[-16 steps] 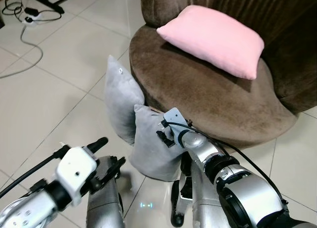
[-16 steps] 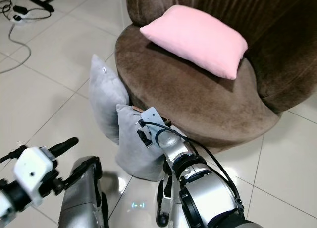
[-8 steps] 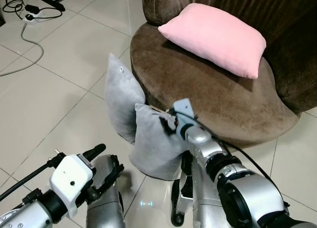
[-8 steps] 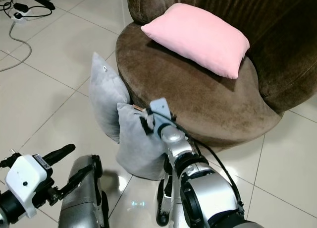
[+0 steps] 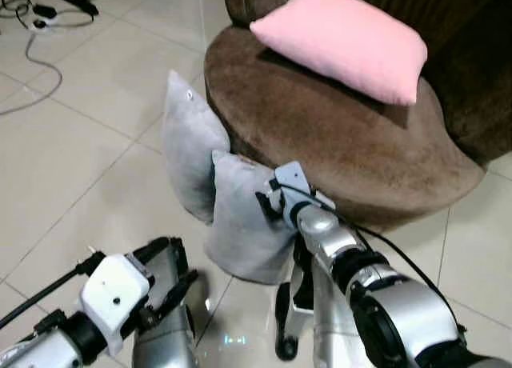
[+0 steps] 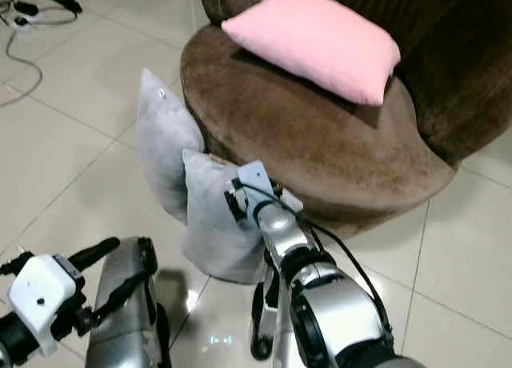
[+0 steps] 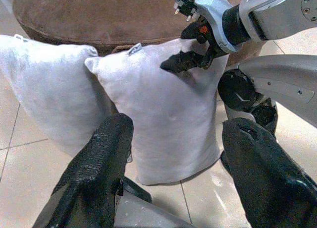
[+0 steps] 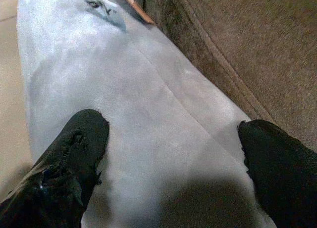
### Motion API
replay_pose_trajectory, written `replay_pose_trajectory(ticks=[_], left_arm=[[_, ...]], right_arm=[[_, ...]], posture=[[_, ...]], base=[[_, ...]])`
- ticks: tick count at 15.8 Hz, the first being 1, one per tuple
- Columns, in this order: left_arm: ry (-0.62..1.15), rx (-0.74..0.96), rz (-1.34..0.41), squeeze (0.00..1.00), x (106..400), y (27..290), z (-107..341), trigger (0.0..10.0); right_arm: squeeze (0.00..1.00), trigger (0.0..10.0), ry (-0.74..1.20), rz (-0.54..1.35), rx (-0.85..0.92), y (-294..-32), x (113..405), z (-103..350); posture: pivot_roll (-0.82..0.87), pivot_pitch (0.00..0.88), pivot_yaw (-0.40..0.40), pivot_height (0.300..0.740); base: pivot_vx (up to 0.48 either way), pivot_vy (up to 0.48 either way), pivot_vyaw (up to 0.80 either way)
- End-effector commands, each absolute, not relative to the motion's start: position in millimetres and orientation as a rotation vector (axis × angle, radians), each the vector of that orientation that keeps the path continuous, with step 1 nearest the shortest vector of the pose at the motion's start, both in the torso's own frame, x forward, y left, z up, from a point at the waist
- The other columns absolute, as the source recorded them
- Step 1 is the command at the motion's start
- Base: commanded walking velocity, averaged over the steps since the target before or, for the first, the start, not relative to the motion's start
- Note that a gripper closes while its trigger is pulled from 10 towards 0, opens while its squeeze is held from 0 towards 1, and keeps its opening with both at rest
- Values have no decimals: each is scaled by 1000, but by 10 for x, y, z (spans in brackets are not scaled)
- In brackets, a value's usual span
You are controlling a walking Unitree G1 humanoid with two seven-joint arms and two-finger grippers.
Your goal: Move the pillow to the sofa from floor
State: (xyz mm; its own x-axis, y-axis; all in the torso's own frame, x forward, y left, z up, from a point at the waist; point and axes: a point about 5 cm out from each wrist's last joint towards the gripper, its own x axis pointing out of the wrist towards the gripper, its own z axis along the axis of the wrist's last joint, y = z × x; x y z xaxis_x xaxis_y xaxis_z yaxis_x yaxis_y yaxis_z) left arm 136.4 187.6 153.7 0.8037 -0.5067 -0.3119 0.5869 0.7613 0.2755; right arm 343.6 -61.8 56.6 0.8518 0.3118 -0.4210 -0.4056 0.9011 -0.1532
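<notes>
While the head camera looked down at the tiled floor (image 5: 72,160), two grey pillows stood upright on it against the front edge of a round brown sofa (image 5: 336,136): the nearer grey pillow (image 5: 240,224) leaned on the farther grey pillow (image 5: 188,144), and a pink pillow (image 5: 344,40) lay on the seat near the backrest. The right gripper (image 5: 270,204) reached to the top edge of the nearer pillow on the side next to the sofa, its silver arm stretching forward from the lower right. The left gripper (image 5: 172,268) hovered low over the floor, apart from the pillows, and a white cable (image 5: 32,52) trailed across the tiles at the far left. From the left wrist, the left gripper's two black fingers (image 7: 96,173) were spread wide and held nothing, with the nearer pillow standing between and beyond them, untouched by either; the right gripper's black fingertips pressed at that pillow's upper corner beside the sofa's base. From the right wrist, the right gripper's fingers (image 8: 69,158) were parted on either side of the nearer pillow's grey fabric, one finger over the cloth and the other next to the sofa's brown side; they straddled the pillow without having closed on it.
</notes>
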Motion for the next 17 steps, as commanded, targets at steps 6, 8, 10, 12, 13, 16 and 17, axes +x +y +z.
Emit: replay_pose_trajectory(ticks=[6, 8, 10, 12, 13, 16, 17], left_arm=[[234, 397, -606, 0, 1349, 1909, 1531, 10000], [244, 381, -636, 0, 1328, 1885, 1529, 10000], [265, 356, -695, 0, 1283, 1836, 1522, 10000], [284, 358, -734, 0, 1259, 1815, 1501, 10000], [287, 361, -738, 0, 1260, 1816, 1495, 10000], [292, 363, -749, 0, 1274, 1811, 1475, 10000], [294, 363, -756, 0, 1272, 1803, 1472, 10000]], right_arm=[[0, 10000, 483, 589, -468, -406, 3308, 451], [0, 10000, 540, 668, -516, -392, 3231, 364], [0, 4196, 613, 703, -537, -418, 3165, 277], [0, 0, 652, 679, -543, -463, 3154, 244], [0, 0, 660, 680, -553, -473, 3147, 233], [0, 0, 672, 692, -574, -485, 3128, 209], [0, 0, 673, 696, -578, -485, 3123, 205]], posture=[[289, 243, -67, 460], [288, 238, -68, 460], [292, 234, -68, 460], [294, 230, -67, 460], [295, 229, -67, 460], [296, 222, -66, 460], [297, 219, -66, 460]], base=[[0, 0, 0], [0, 0, 0], [0, 0, 0], [0, 0, 0], [0, 0, 0], [0, 0, 0], [0, 0, 0]])
